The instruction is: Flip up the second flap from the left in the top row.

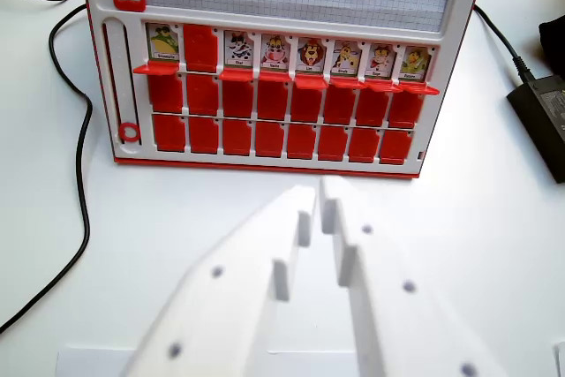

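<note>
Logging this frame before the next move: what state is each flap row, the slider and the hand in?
Top row flaps: all up showing pictures, except one.
Second flap from the left: down, plain red.
Middle row flaps: all down.
Bottom row flaps: all down.
Slider peg: at the slot's near end.
Hand: nearly shut, empty, short of the board.

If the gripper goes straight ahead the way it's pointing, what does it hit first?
Likely the red game board, around its bottom row of lowered flaps. The gripper points at it over bare white table; depth is uncertain.
</note>
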### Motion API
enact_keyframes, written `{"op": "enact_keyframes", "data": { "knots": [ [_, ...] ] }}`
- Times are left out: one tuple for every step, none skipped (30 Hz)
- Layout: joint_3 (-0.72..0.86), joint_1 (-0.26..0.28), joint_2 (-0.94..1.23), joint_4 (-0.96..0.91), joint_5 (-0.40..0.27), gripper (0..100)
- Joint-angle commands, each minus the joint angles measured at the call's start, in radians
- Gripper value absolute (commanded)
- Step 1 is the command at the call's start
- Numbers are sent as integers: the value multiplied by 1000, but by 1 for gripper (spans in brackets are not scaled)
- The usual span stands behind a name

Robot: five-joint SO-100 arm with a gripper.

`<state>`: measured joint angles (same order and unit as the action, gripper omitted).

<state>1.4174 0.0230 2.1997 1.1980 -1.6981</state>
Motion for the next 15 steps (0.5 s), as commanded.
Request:
{"op": "enact_keyframes", "data": {
  "knots": [
    [-11,6,44,-11,14,0],
    [-11,8,46,-12,18,0],
    [-9,8,48,-14,21,0],
    [-8,8,49,-15,26,0],
    [-6,8,52,-18,31,0],
    [-6,8,54,-18,32,0],
    [-5,8,55,-18,34,0],
    [-5,6,57,-18,38,0],
    [-5,5,57,-15,40,0],
    [-5,3,58,-14,41,0],
    [-5,2,60,-14,44,0],
    [-5,0,61,-14,49,0],
    [-5,0,63,-14,52,0],
    [-3,-2,64,-14,52,0],
    [-2,-2,66,-14,54,0]
  ]
}}
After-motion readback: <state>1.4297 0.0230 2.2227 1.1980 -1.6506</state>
